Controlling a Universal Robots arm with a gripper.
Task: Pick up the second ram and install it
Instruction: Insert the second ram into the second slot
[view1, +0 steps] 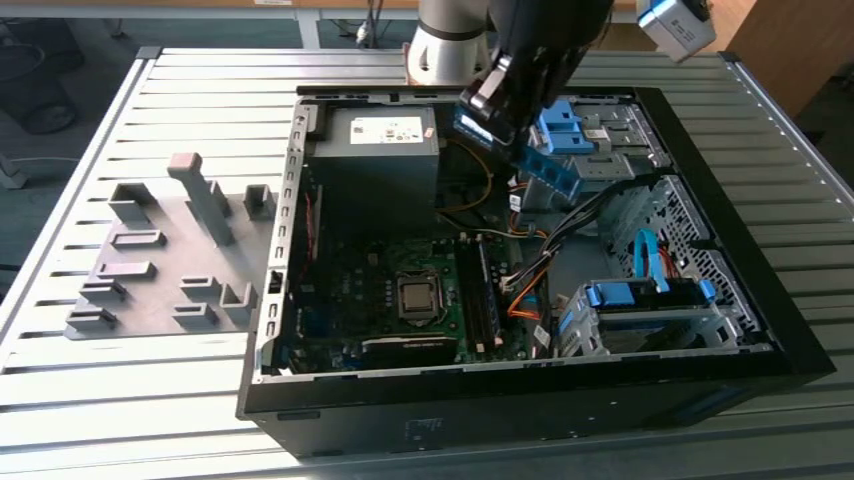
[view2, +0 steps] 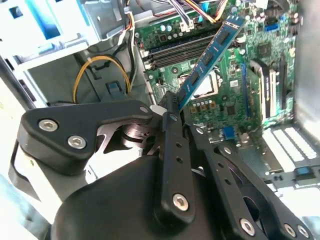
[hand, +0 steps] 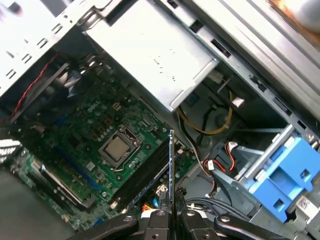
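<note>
On the slatted metal surface (view1: 174, 80) you have an open computer case (view1: 747, 330) beside a grey fixture plate (view1: 160, 275). Your pincer (view2: 172, 107) is clamped on the second ram (view2: 212, 52), holding it tilted in the air above the motherboard (hand: 90, 130), near its memory slots (hand: 145, 172).

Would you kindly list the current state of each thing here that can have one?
second ram: held in the gripper, lifted above the motherboard, not seated.
gripper: shut on the second ram's middle.
computer case: lying on its side, side panel off, interior exposed.
memory slots: one of the long slots below the ram already holds a stick, the others look empty.
processor socket: bare, no cooler on it.
</note>
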